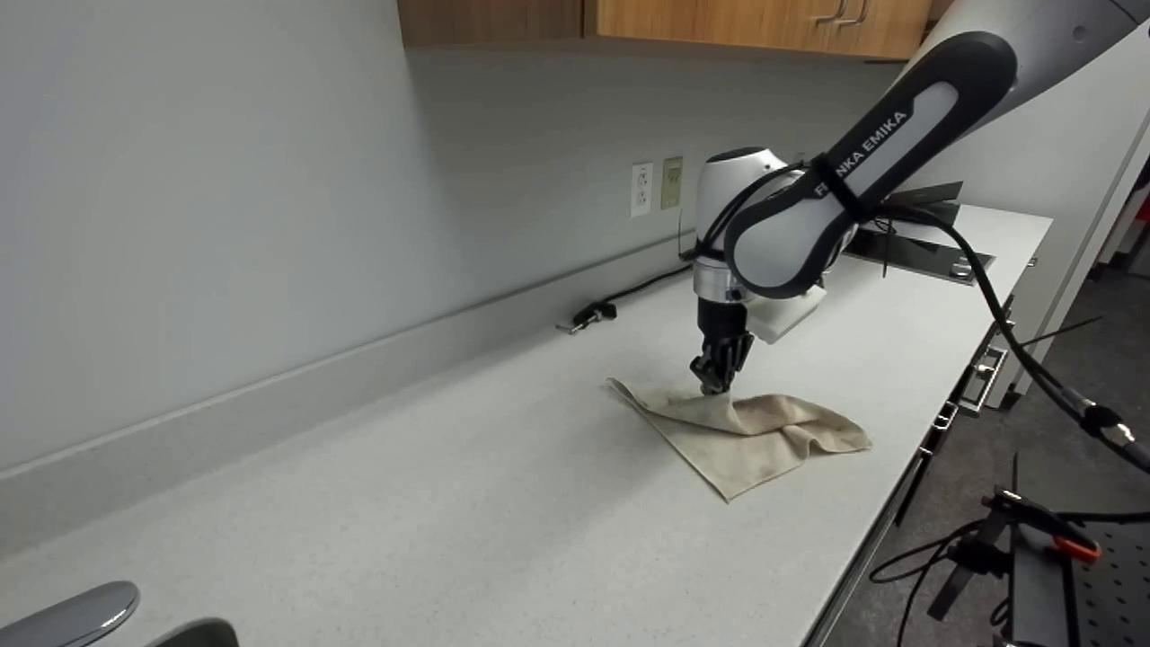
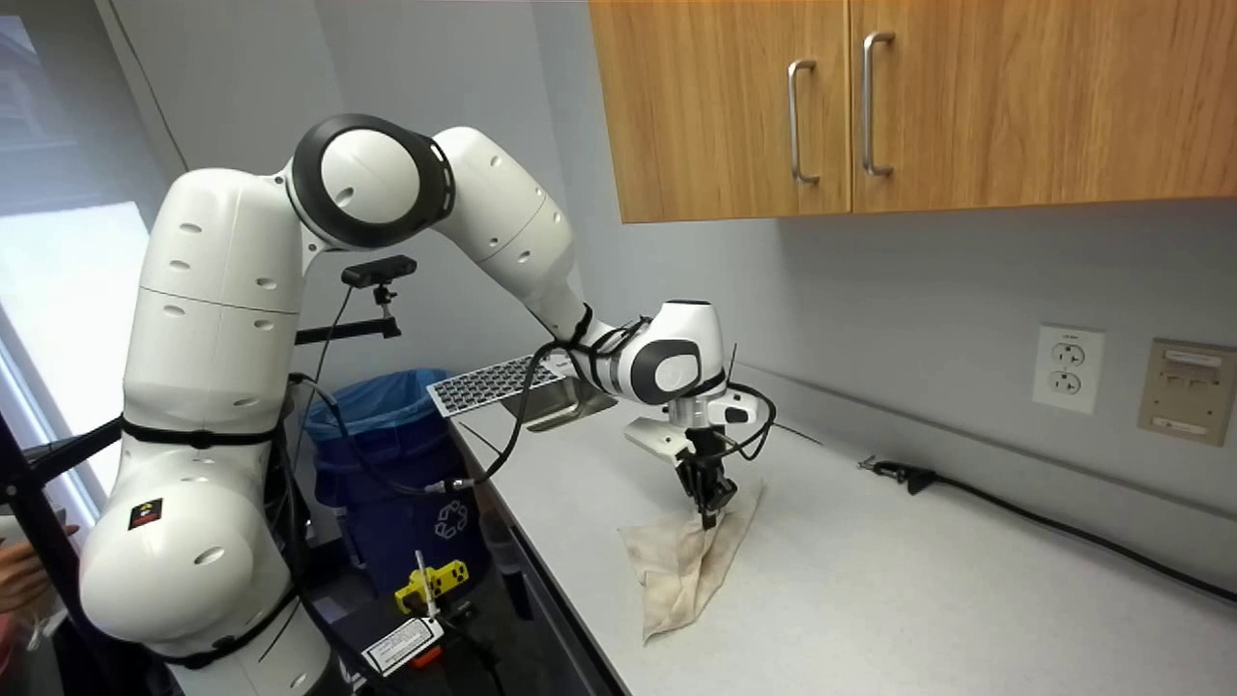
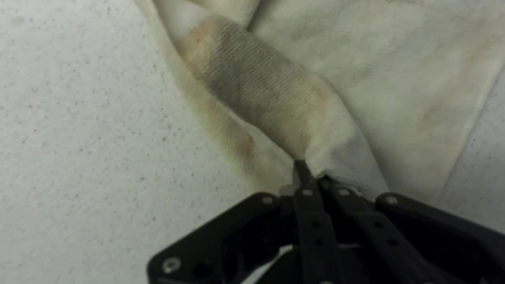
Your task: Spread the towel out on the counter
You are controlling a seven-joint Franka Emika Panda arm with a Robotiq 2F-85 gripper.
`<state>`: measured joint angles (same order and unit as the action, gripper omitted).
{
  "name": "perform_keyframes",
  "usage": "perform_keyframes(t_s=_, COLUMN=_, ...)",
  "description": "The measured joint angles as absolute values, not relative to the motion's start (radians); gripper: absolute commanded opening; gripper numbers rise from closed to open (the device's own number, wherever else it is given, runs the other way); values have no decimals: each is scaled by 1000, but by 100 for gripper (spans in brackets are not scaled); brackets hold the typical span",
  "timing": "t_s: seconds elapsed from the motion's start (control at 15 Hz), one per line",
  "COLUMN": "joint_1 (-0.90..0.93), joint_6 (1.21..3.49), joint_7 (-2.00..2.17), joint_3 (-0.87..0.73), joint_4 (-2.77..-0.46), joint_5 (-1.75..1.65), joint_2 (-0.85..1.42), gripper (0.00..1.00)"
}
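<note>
Jutting in at lower left of an exterior view, a grey fitting (image 1: 76,615) screens some of the counter (image 1: 431,503); a black clip (image 1: 595,313) lies mid-frame; right of centre, the gripper (image 1: 715,390) clenches a fold of the towel (image 1: 750,456), rumpled on that surface; farther right, a cable (image 1: 1008,336) crosses its edge.

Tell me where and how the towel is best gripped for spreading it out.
I'd take the towel by its raised fold, from above, where the gripper is pinching it: there it stands up off the counter, while one spread-out corner lies flat, likely offering little to pinch.
</note>
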<state>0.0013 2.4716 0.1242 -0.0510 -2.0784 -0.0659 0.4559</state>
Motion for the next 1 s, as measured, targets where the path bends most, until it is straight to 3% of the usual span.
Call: perform_keyframes(t_s=1.0, joint_1=68, joint_6=2571, joint_7=519, joint_3=-333, joint_4=-2071, joint_5=-512, joint_2=442, gripper=1)
